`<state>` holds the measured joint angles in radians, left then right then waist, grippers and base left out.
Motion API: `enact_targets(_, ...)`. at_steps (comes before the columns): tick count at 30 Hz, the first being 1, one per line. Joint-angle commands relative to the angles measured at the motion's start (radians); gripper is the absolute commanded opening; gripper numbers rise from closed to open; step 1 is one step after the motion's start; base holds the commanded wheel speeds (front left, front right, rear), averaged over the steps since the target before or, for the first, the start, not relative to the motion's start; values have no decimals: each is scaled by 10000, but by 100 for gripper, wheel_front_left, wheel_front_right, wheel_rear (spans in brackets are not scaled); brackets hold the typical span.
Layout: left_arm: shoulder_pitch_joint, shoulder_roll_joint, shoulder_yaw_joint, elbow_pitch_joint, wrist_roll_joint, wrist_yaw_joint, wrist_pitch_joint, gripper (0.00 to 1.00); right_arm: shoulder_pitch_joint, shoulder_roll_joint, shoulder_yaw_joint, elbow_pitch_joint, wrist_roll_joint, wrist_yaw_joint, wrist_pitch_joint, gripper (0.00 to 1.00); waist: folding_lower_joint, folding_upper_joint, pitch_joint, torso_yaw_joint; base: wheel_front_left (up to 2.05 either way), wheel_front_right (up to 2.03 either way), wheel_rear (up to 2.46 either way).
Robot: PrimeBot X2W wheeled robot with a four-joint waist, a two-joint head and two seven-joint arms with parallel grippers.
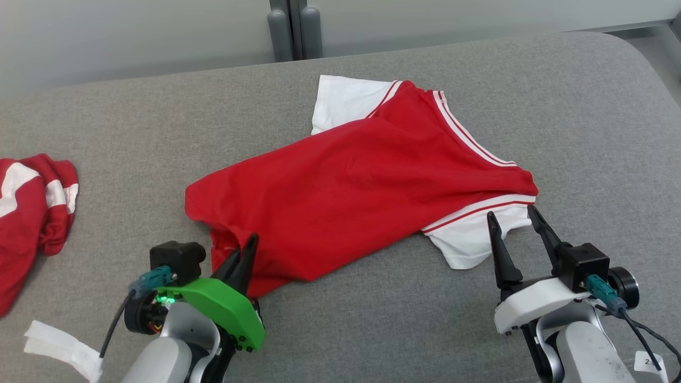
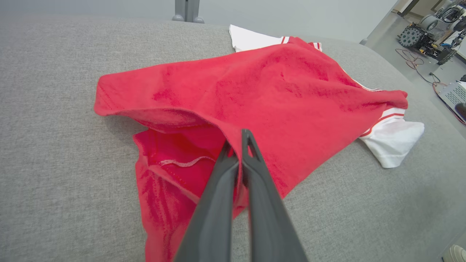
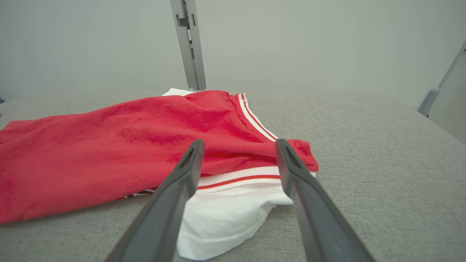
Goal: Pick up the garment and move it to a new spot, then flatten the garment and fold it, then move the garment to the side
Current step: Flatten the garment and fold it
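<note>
A red garment (image 1: 367, 181) with white sleeves and striped trim lies folded over in the middle of the grey padded table (image 1: 558, 106). My left gripper (image 1: 246, 250) is shut on the garment's near red hem, and the cloth (image 2: 255, 91) is pinched between its fingers (image 2: 251, 153) and lifted slightly. My right gripper (image 1: 515, 222) stands open just short of the near white sleeve (image 1: 468, 242). In the right wrist view its gripper (image 3: 238, 149) frames the striped cuff (image 3: 240, 178) without touching it.
A second red-and-white garment (image 1: 32, 213) lies bunched at the table's left edge. A strip of white tape (image 1: 58, 346) sits near the front left. Grey posts (image 1: 292, 32) rise behind the table. Robot gear and cables (image 2: 429, 32) lie on the floor beyond the right end.
</note>
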<state>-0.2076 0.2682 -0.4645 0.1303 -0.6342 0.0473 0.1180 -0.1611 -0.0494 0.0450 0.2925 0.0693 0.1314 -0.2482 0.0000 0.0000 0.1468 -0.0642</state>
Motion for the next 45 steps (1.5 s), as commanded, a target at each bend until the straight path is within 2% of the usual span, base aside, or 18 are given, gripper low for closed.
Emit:
enact_targets(1, -86, -98, 180, -236, -325, -83, -226, 0, -43, -18, -31, 1, 60, -14, -72, 100, 0, 0, -17, 18, 0, 0, 0)
enact_targets(5, 251, -155, 532, -1241, -738, -120, -537, 0, 68, -18, -119, -36, 23, -14, -84, 100, 0, 0, -79, 85, 0, 0, 0)
enact_targets(10, 714, -30, 843, -2943, -1030, 112, -501, 0, 182, -19, -181, -80, -18, -14, -54, 100, 0, 0, -163, 218, 0, 0, 0)
enact_targets(16, 1038, -30, 813, -4958, -1163, 509, -136, 0, 207, -19, -217, -148, -80, -14, -2, 100, 0, 0, -205, 329, 0, 0, 0)
enact_targets(21, 733, -77, 707, -5780, -1444, 506, 258, 0, 241, -19, -246, -216, -97, -14, -4, 100, 0, 0, -149, 358, 0, 0, 0)
enact_targets(24, 191, 6, 849, -5083, -1325, 454, 333, 0, 126, -18, -176, -266, -75, -14, 19, 100, 0, 0, 41, 304, 0, 0, 0)
enact_targets(29, -1403, 319, 1207, -2682, -433, 335, -150, 0, -215, -19, 54, -388, -70, -14, 56, 100, 0, 0, 556, 44, 0, 0, 0)
enact_targets(33, -2638, 206, 1352, -590, -119, 202, -599, 0, -466, -25, 138, -445, -117, -14, 82, 100, 0, 0, 1047, -335, 0, 0, 0)
enact_targets(37, -3330, 272, 1404, 778, 64, 147, -837, 0, -575, -15, 70, -539, -187, -14, 78, 100, 0, 0, 1433, -578, 0, 0, 0)
enact_targets(41, -3630, 135, 1393, 1422, 92, 38, -1165, 0, -528, -21, -147, -609, -204, -14, 40, 100, 0, 0, 1633, -552, 0, 0, 0)
enact_targets(45, -3329, 27, 1337, 1412, 20, 42, -1369, 0, -403, -11, -296, -611, -266, -14, 40, 100, 0, 0, 1610, -248, 0, 0, 0)
